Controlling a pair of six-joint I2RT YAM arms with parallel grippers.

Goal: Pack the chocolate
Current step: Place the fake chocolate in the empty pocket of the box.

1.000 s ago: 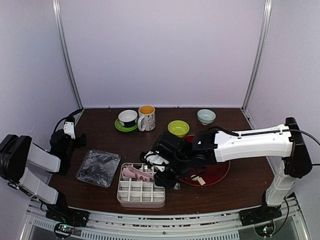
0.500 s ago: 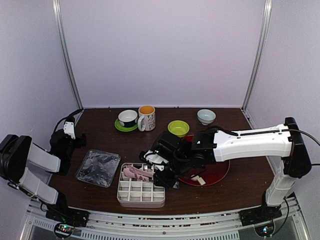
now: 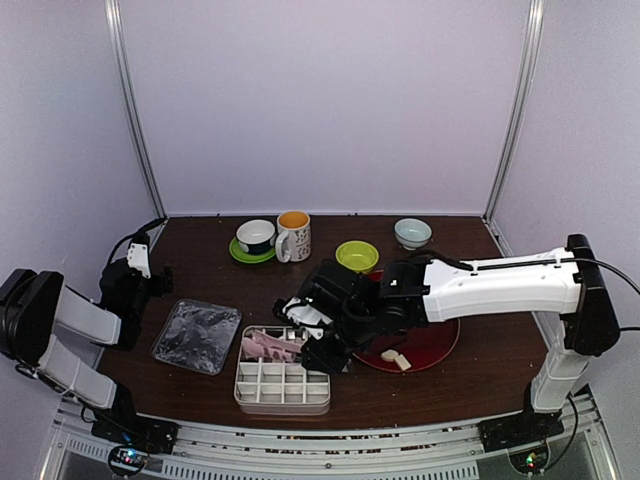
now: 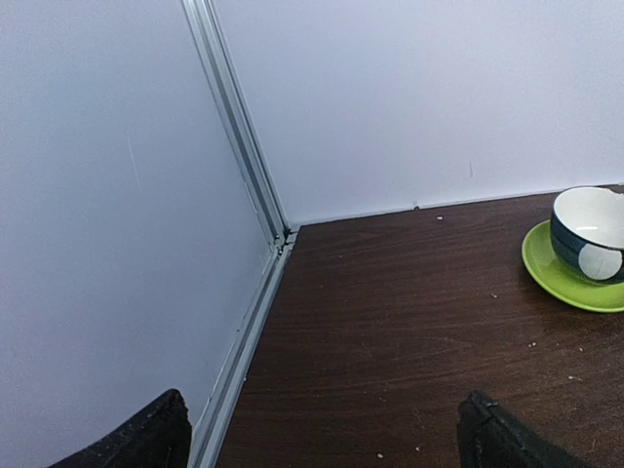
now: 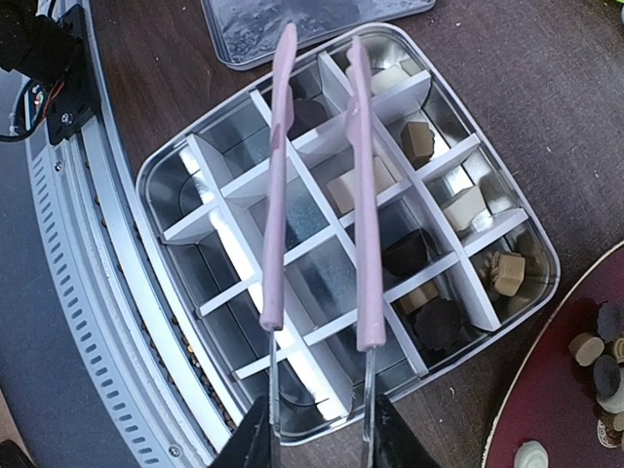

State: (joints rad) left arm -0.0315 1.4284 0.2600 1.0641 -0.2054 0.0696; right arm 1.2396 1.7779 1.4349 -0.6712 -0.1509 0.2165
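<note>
- Tin point(image 5: 180, 180) sits directly under the right end effector point(image 5: 317, 439); a low pass could snag its thin dividers and drag it.
- Plate point(image 5: 546, 390), to that end effector's right, carries loose chocolate point(image 5: 585, 346); a bumped rim could scatter it.
- Left end effector point(image 4: 327, 429) gapes, released and idle.
- Tongs point(image 5: 361, 195), clamped in the right end effector, hang spread and empty; a loose hold could twist them.
- Packed pieces point(image 5: 404, 251) fill cells right of the tips.

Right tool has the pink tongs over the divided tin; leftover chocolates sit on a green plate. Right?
No: the plate is dark red, not green, as the top external view shows. The right tool does hold the pink tongs over the divided tin, and loose chocolates sit on that plate.
</note>
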